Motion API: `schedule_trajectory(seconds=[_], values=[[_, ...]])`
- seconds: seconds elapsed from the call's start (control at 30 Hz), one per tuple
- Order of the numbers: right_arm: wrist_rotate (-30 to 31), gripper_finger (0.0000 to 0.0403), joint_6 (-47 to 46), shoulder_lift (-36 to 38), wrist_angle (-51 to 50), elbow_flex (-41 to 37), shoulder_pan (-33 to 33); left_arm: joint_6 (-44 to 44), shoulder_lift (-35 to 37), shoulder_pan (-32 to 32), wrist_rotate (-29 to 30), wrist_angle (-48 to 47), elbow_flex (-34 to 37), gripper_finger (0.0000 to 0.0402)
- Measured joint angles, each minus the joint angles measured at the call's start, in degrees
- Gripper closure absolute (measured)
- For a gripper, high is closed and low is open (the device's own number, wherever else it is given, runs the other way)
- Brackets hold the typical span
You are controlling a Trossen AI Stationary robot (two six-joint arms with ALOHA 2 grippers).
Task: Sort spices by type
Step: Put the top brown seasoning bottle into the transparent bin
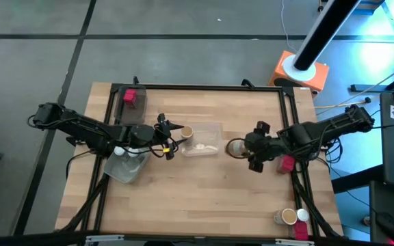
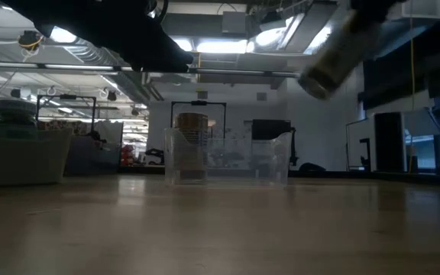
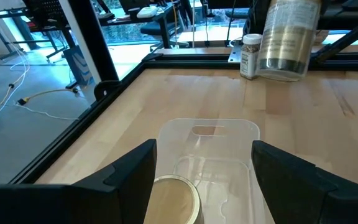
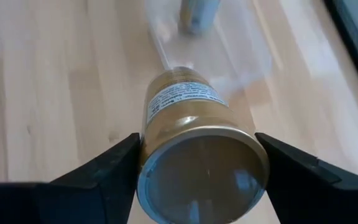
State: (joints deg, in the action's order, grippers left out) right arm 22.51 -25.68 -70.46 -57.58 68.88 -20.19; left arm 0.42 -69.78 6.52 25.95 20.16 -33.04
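My right gripper (image 1: 245,147) (image 4: 197,142) hovers over the table's middle right, shut on a tan spice jar (image 1: 234,147) (image 2: 331,55) (image 3: 284,37). My left gripper (image 1: 172,139) (image 3: 204,149) is open at the left end of a clear tray (image 1: 207,145) (image 3: 209,134). A second tan jar (image 1: 187,132) (image 3: 174,200) stands upright in that tray between the left fingers, close to one of them. In the low view it shows through the tray wall (image 2: 192,145). My right gripper pinches the tan jar by its sides (image 4: 151,134) between the two fingers, at the end nearest the wrist camera. The jar lies along the fingers, not across them. It is lifted clear of the table and tilted, with its lower end (image 2: 315,82) free. My left gripper: whether one finger (image 3: 135,171) touches the standing jar, I cannot tell.
A red jar (image 1: 130,96) sits in a tray (image 1: 134,113) at the far left. Another clear tray (image 1: 125,167) lies under the left arm. A red jar (image 1: 286,164) sits by the right arm. Tan (image 1: 288,216), white-capped (image 1: 302,215) and red (image 1: 299,231) jars stand at the near right corner.
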Motion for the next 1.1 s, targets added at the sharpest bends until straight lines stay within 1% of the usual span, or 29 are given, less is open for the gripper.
schedule_trajectory(seconds=[0.2,0.4,0.53,0.7,0.93,1.0,1.1], values=[[0.8,0.0118,7.1,-2.4,8.2,0.1,4.1,0.0,0.0,0.0,0.0,0.0,0.0,0.0156],[-0.4,0.0118,14.3,-7.4,14.8,0.2,8.9,0.0,0.0,0.0,0.0,0.0,0.0,0.0156],[-1.6,0.0118,16.1,-11.7,13.9,2.8,12.4,0.1,0.0,0.0,0.0,0.0,0.0,0.0156],[-2.9,0.0119,18.5,-17.8,11.4,8.9,15.7,0.5,0.0,0.0,0.0,0.0,0.0,0.0156],[-7.6,0.0119,18.6,-26.1,1.9,19.4,20.5,0.6,0.0,0.0,0.0,-0.1,0.0,0.0156],[-9.3,0.0119,18.6,-28.2,-0.2,21.5,21.7,0.6,0.0,0.0,0.0,0.0,0.0,0.0156],[-10.5,0.0119,18.7,-30.4,-0.6,22.8,23.5,0.7,0.0,0.0,0.0,-0.1,0.0,0.0156]])
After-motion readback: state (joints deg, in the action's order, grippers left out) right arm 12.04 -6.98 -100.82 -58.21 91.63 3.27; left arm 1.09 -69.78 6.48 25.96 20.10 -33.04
